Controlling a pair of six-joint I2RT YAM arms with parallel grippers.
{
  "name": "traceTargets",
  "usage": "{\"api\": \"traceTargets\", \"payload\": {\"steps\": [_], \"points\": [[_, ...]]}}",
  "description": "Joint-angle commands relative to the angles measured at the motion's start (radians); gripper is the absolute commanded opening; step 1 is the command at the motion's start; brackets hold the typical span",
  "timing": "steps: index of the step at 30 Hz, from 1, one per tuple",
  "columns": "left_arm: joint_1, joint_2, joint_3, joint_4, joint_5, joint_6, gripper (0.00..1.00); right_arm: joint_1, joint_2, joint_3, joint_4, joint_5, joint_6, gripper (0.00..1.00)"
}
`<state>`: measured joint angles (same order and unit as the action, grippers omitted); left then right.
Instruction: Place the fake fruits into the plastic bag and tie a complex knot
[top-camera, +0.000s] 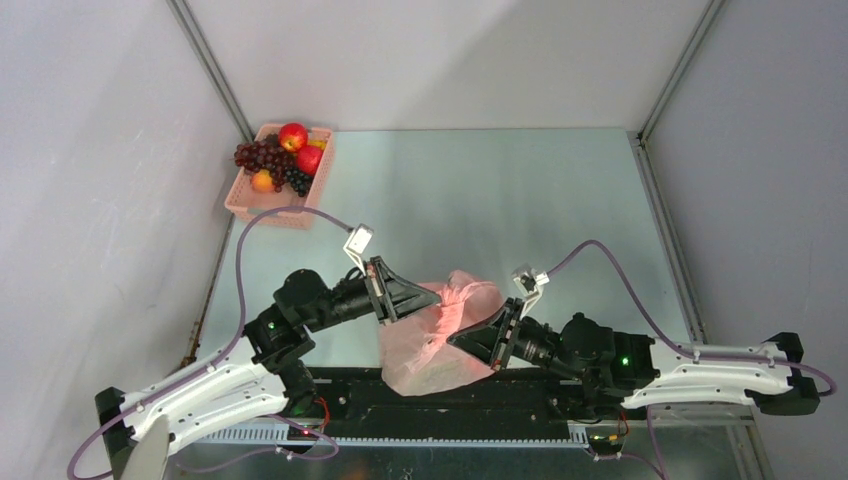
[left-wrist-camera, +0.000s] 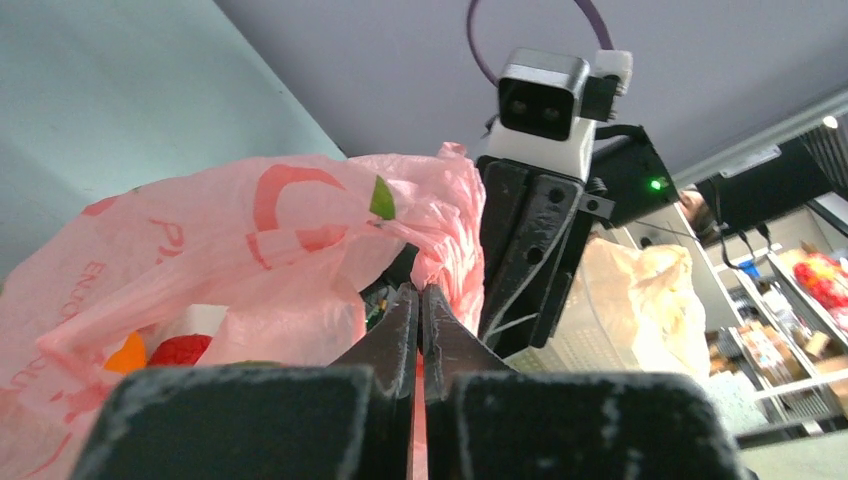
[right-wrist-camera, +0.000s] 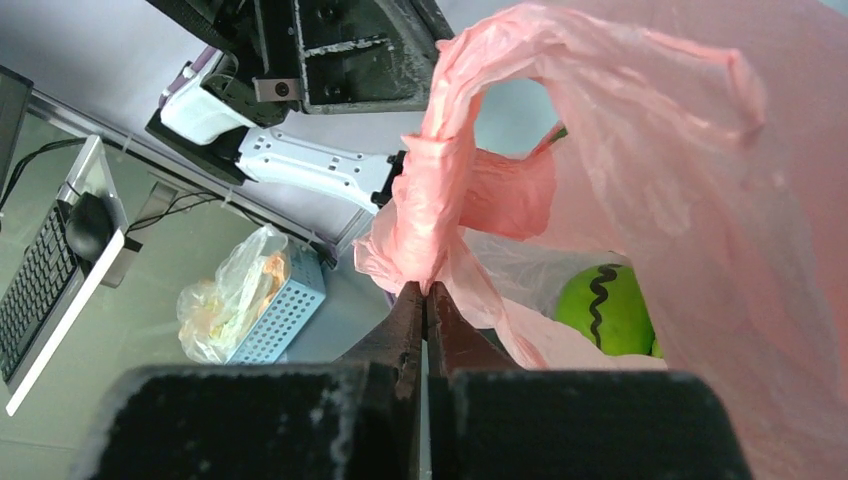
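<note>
Where the two arms meet at the lower centre of the overhead view, we see the pink plastic bag (top-camera: 436, 340) bunched on the table (top-camera: 520, 200) between them. The left gripper (top-camera: 434, 296) reaches in from the left and the right gripper (top-camera: 456, 341) from the right, both touching the bag's top. In the left wrist view the jaws are pressed together with a strip of pink film pinched between them, and through the film at lower left we make out an orange fruit (left-wrist-camera: 128, 353) and a red fruit (left-wrist-camera: 181, 349). In the right wrist view the jaws are likewise closed, clamping a twisted bag handle (right-wrist-camera: 437, 190) at its base, with a green toy watermelon inside the bag at right. At the upper left of the overhead view, a pink lattice basket (top-camera: 246, 203) holds a red apple (top-camera: 292, 136) and dark grapes (top-camera: 257, 155).
</note>
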<state>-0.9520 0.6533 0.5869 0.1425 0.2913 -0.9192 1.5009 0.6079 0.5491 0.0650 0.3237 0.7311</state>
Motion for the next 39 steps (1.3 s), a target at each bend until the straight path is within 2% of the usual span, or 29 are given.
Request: {"api": "traceTargets", "payload": {"steps": [1, 8, 14, 18, 26, 33, 39], "points": [[0.017, -0.039, 0.015, -0.062, -0.123, 0.057, 0.00, -0.005, -0.024, 0.003, 0.002, 0.022, -0.002, 0.00], [0.071, -0.037, 0.011, -0.113, -0.267, 0.133, 0.00, -0.005, -0.081, 0.003, -0.149, 0.072, 0.051, 0.00], [0.074, 0.004, 0.018, -0.136, -0.423, 0.257, 0.00, -0.006, -0.140, 0.003, -0.359, 0.089, 0.155, 0.00], [0.077, 0.045, 0.004, -0.132, -0.559, 0.335, 0.00, -0.003, -0.124, 0.001, -0.532, 0.065, 0.257, 0.00], [0.170, 0.175, -0.008, -0.093, -0.717, 0.366, 0.00, -0.002, -0.105, -0.143, -0.605, -0.035, 0.447, 0.00], [0.271, 0.283, -0.005, -0.037, -0.691, 0.379, 0.00, 0.013, -0.046, -0.283, -0.513, -0.108, 0.528, 0.00], [0.286, 0.264, -0.008, -0.008, -0.488, 0.353, 0.00, 0.013, -0.032, -0.252, -0.483, -0.121, 0.448, 0.00]]}}
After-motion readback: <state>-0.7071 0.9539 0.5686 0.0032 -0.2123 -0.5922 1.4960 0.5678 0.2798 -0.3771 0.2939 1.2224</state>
